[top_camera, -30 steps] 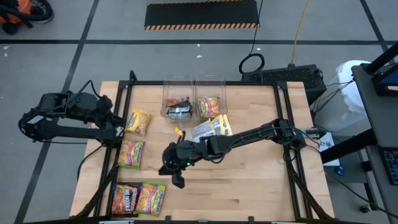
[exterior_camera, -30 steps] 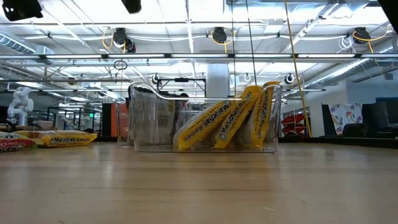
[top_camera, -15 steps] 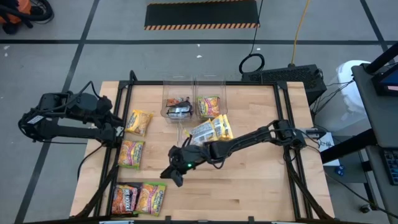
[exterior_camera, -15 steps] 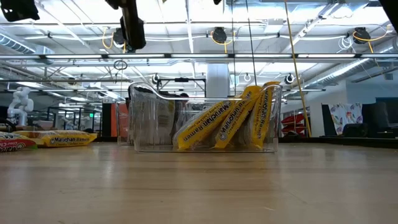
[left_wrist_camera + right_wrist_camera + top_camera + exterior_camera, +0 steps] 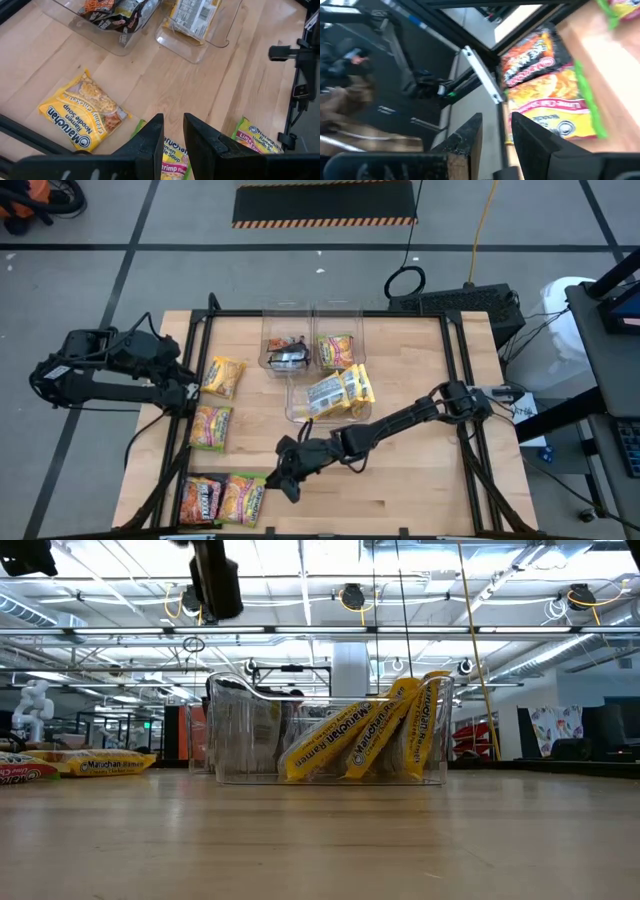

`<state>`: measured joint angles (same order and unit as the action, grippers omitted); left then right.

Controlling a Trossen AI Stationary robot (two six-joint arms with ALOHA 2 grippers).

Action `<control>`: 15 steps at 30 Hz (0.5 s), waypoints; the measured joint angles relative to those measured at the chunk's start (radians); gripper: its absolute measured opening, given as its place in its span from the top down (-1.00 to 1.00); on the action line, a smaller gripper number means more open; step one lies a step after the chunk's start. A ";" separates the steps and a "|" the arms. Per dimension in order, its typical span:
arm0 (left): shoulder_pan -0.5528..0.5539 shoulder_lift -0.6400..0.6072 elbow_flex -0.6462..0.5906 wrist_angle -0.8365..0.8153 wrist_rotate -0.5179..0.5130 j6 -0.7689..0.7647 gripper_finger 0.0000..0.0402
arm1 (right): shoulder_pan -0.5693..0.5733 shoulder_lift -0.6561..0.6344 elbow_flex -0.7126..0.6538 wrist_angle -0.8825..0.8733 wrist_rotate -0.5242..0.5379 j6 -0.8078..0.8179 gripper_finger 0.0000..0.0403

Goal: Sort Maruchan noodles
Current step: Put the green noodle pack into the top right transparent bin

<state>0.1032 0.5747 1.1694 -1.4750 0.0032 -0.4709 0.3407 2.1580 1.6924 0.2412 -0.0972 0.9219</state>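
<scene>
The high view shows loose Maruchan packets on the table's left side: a yellow one (image 5: 222, 376), a lime-green one (image 5: 210, 425), and at the near-left corner an orange-red one (image 5: 200, 500) beside another lime-green one (image 5: 243, 498). All lie flat. My right gripper (image 5: 288, 486) hovers just right of that near lime-green packet, fingers close together and holding nothing. Its wrist view shows the orange-red packet (image 5: 535, 55) and the lime-green one (image 5: 555, 110) ahead. My left gripper (image 5: 186, 396) waits at the left edge, fingers close together (image 5: 173, 131), left of the yellow packet (image 5: 82, 117).
Three clear bins stand mid-table. The far-left bin (image 5: 287, 352) holds dark packets and the far-right bin (image 5: 338, 350) holds lime-green ones. A nearer bin (image 5: 328, 395) holds yellow ones, which lean upright in the low view (image 5: 360, 740). A black frame (image 5: 190, 360) rims the table.
My right arm has swung toward the table's near edge. Its gripper has moved a little nearer the lime-green packet at the near-left corner. The forearm no longer covers the bin of yellow packets. In the low view the gripper has come down into the picture.
</scene>
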 joint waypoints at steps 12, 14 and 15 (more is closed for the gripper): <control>0.000 0.000 0.000 -0.002 0.015 0.001 0.61 | 0.036 0.122 0.000 0.043 0.044 -0.121 0.51; 0.000 0.000 0.000 -0.002 0.015 0.001 0.61 | 0.038 0.135 0.000 0.044 0.045 -0.098 0.51; 0.000 0.000 0.000 -0.002 0.015 0.002 0.61 | 0.037 0.144 0.000 0.046 0.047 -0.096 0.51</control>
<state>0.1032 0.5747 1.1694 -1.4773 0.0181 -0.4686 0.3777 2.3022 1.6928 0.2877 -0.0504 0.8262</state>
